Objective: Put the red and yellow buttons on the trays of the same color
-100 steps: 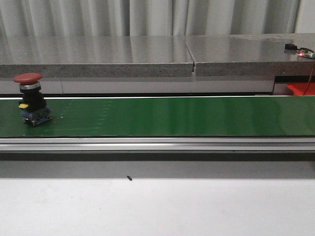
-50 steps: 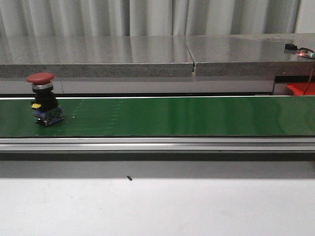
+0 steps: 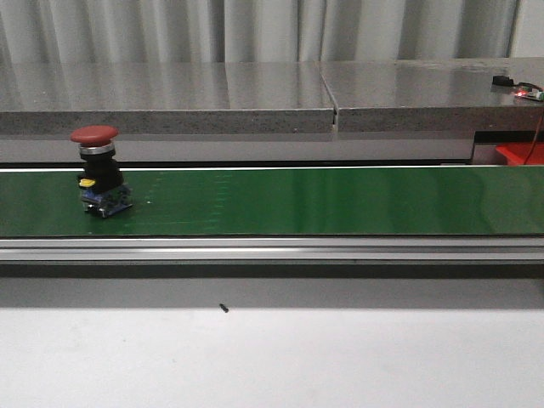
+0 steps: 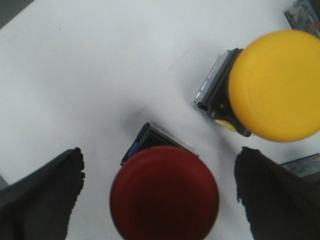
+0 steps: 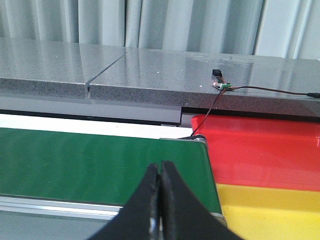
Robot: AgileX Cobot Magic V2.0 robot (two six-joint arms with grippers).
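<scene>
A red mushroom button (image 3: 95,136) on a black body stands upright on the green conveyor belt (image 3: 323,200) at its left part. In the left wrist view my left gripper (image 4: 162,195) is open, its fingers either side of another red button (image 4: 164,197) on a white surface, not touching it. A yellow button (image 4: 276,85) stands close beside it. My right gripper (image 5: 160,172) is shut and empty, above the belt's end (image 5: 100,162). The red tray (image 5: 260,150) and the yellow tray (image 5: 270,212) lie just beyond that end. Neither gripper shows in the front view.
A grey stone ledge (image 3: 255,98) runs behind the belt, with a small circuit board and wire (image 5: 221,85) on it. A metal rail (image 3: 272,248) edges the belt's front. A tiny dark speck (image 3: 223,308) lies on the white table. The red tray's corner (image 3: 518,153) shows at the right.
The red button on the belt has moved to the right along the conveyor. Nothing else in the front view has changed.
</scene>
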